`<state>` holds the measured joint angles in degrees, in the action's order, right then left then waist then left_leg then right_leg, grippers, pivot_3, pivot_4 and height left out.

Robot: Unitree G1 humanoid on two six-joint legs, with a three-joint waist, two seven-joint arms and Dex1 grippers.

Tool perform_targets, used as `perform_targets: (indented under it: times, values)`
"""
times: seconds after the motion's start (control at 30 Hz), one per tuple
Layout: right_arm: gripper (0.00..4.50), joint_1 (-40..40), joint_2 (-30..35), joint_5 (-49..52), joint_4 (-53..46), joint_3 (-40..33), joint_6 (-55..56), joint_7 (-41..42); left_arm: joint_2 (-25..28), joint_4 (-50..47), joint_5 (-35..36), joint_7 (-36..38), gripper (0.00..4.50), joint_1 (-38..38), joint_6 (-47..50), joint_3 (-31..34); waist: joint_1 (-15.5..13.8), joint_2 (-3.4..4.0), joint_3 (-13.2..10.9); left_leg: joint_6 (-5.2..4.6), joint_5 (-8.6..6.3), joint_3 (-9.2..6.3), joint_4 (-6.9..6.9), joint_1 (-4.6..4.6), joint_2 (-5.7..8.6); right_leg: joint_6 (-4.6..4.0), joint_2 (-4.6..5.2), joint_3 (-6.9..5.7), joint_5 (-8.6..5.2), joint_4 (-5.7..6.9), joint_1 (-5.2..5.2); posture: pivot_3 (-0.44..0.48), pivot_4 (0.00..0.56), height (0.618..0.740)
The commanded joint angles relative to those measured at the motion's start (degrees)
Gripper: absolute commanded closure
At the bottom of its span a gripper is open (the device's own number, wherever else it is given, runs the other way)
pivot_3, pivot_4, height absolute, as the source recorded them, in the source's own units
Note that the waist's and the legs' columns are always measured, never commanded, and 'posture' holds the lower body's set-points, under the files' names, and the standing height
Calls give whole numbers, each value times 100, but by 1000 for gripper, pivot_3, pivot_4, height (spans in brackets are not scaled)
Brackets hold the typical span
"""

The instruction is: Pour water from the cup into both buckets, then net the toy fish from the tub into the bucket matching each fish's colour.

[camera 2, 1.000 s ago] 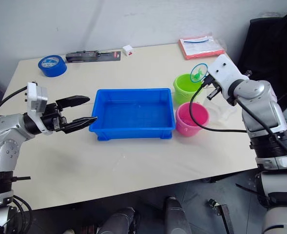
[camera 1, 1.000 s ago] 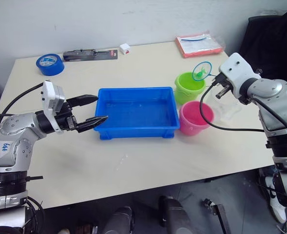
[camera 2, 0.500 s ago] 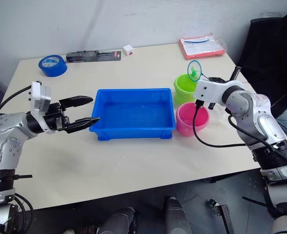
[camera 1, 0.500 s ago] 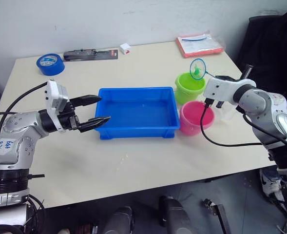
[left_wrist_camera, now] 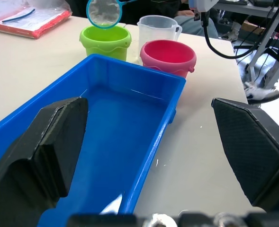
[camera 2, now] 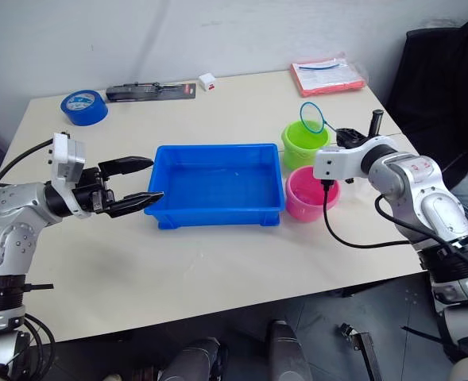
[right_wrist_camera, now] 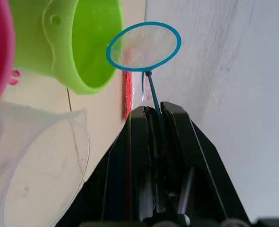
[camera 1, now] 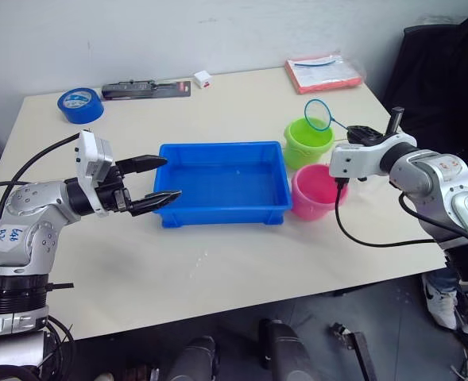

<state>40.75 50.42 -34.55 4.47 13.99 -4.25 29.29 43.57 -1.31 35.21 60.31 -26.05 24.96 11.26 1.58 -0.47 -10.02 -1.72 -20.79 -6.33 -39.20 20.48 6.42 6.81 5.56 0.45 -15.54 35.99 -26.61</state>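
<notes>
Net up in the air, hoop empty, hanging over the lime green bucket; thin handle pinched tight in the right gripper. Pink bucket just beside the green one, clear cup to the right of both. Blue tub next to the buckets, no fish to be made out inside. Left gripper spread wide at the tub's left end, holding nothing.
</notes>
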Motion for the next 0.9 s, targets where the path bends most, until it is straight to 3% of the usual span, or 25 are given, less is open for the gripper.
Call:
perform_targets:
  times: [0.03, 0.3, 0.47, 0.67, 0.9]
  values:
    - [3706, 169, -270, 855, -448, -737, -722, 514, 44, -52, 87, 82, 0, -40, 24, 129, -1, 0, 0, 0, 0, -1, 0, 0, -1, 0, 0, -1, 0, -1, 1, 0, 150, 740]
    - [3706, 438, -668, 3809, -1359, -1713, -2503, 2640, 612, -332, 148, 261, 0, 118, 474, 319, 12, 0, 0, 0, 0, -4, 1, 0, -6, 0, -2, -2, 0, -2, 2, 0, 150, 740]
    - [3706, 453, -721, 5556, -1771, -1762, -3777, 3679, 889, -757, -23, 48, 0, 332, 646, 278, -9, 0, 0, 1, -1, -9, 1, 0, -7, -1, -1, -3, 1, -4, 7, 0, 150, 740]
    - [3706, 172, -545, 6169, -1961, -917, -4071, 4578, 1126, -1215, 210, 377, 0, 722, 774, 406, -24, 0, 0, 1, -1, -14, 0, 0, -7, -3, 2, -1, 2, -7, 11, 0, 150, 740]
    - [3706, -412, -1140, 5751, -1938, 4, -3423, 4208, 1202, -1762, 316, 627, 0, 1210, 1000, 74, -16, 0, 0, 3, -3, -13, 0, -4, -8, -3, 2, -1, 2, -4, 11, 0, 150, 740]
